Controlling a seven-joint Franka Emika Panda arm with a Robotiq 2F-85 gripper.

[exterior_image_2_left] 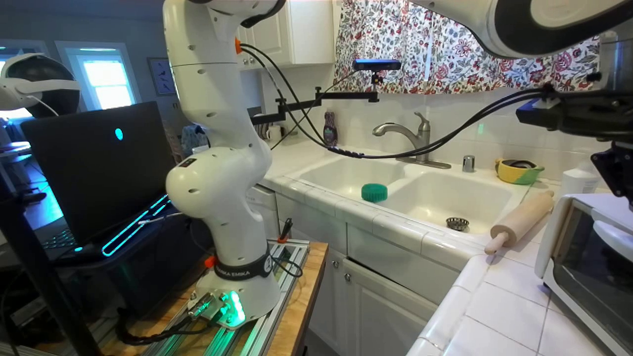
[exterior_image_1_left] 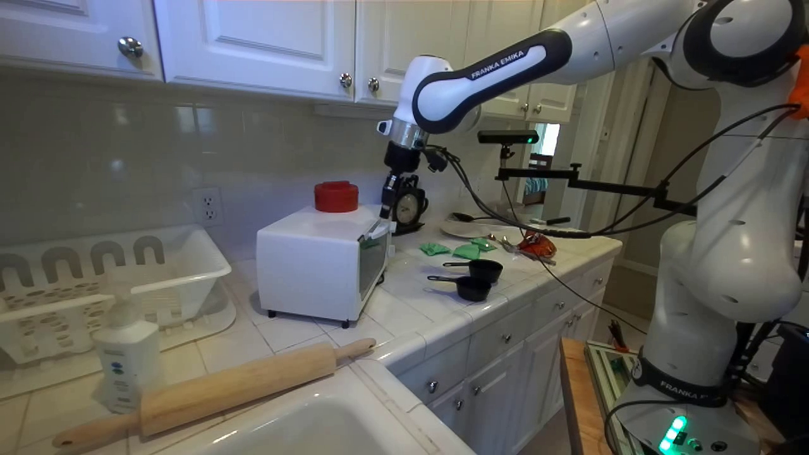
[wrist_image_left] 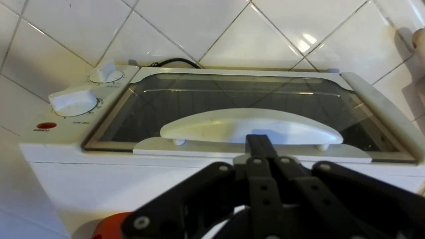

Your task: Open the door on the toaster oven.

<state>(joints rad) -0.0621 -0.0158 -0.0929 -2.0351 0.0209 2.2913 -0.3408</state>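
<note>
The white toaster oven (exterior_image_1_left: pixel 306 272) stands on the tiled counter. It also shows in an exterior view (exterior_image_2_left: pixel 606 199) and in the wrist view (wrist_image_left: pixel 126 186). Its door (wrist_image_left: pixel 212 96), dark glass with a pale frame, looks shut. The door's white curved handle (wrist_image_left: pixel 215 124) runs along the upper edge; it also shows in an exterior view (exterior_image_2_left: pixel 615 235). My gripper (wrist_image_left: pixel 260 142) is shut and empty, its fingertips together. It points down over the oven's top front edge, at the middle of the handle (exterior_image_1_left: pixel 379 229). Whether the tips touch the handle, I cannot tell.
A red round container (exterior_image_1_left: pixel 336 197) sits on top of the oven. A black clock (exterior_image_1_left: pixel 407 207) stands behind the gripper. A white dish rack (exterior_image_1_left: pixel 189 249), a soap bottle (exterior_image_1_left: pixel 126 354) and a rolling pin (exterior_image_1_left: pixel 240 385) are nearby. Black cups (exterior_image_1_left: pixel 485 270) and green packets (exterior_image_1_left: pixel 466 251) lie before the door.
</note>
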